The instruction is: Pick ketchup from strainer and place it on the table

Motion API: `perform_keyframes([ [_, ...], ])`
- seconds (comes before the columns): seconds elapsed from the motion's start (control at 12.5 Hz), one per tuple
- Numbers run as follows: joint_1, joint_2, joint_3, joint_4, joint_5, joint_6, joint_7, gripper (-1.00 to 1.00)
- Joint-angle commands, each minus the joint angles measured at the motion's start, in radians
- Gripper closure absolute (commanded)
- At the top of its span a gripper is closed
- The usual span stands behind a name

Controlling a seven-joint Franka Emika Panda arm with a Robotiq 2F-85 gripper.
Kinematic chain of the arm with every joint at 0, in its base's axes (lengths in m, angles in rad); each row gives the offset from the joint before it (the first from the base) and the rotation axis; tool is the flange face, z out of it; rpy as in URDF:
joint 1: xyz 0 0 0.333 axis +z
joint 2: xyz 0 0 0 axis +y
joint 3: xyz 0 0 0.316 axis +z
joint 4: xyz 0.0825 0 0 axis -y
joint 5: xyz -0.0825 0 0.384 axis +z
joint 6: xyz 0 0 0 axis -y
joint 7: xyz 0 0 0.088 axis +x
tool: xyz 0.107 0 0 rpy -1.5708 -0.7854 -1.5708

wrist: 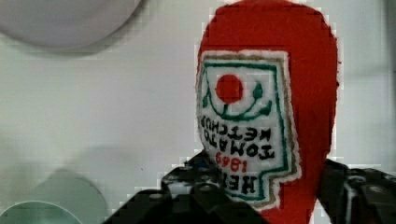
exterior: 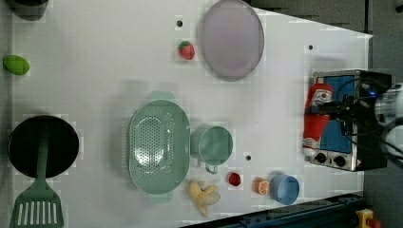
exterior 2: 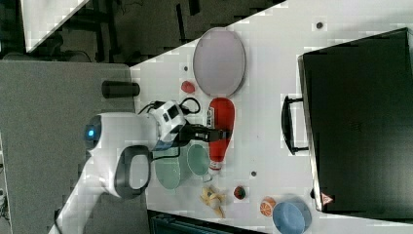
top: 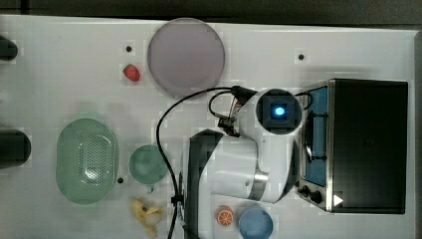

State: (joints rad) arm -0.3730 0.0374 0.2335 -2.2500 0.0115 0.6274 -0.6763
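My gripper [exterior 2: 217, 134] is shut on the ketchup [exterior 2: 221, 127], a red squeeze bottle with a white label, and holds it in the air over the table [top: 74, 74]. In the left view the ketchup [exterior: 317, 119] hangs in front of the toaster oven, cap toward the left view's bottom, with the gripper [exterior: 329, 109] across its middle. The wrist view has the label of the ketchup [wrist: 266, 116] close up between the dark fingers [wrist: 355, 186]. The pale green strainer [top: 62, 159] [exterior: 135, 142] sits apart with nothing in it. In the top view the arm covers the bottle.
A grey-lilac plate [top: 185, 56] and a strawberry [top: 131, 72] lie at the back. Green cup [top: 148, 164], banana [top: 147, 214], orange slice [top: 225, 215] and blue bowl [top: 256, 222] line the front. The toaster oven [top: 366, 144] stands at the top view's right. Black pan [exterior: 43, 145] and green spatula [exterior: 35, 204] lie beyond the strainer.
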Motion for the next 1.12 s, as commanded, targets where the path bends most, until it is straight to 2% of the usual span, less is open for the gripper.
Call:
perform_keyframes([
  [0.08,0.037,0.055,0.020,-0.042,0.001,0.072,-0.044,-0.13],
  [0.24,0.036,0.124,0.019,-0.047,0.001,0.134,-0.044,-0.19],
  [0.56,0.039,0.201,0.026,-0.045,0.000,0.228,-0.044,-0.99],
  [0.88,0.039,0.090,0.026,-0.002,0.002,0.146,0.054,-1.00],
  [1.12,0.039,-0.024,0.021,0.089,0.002,-0.035,0.269,-1.00],
])
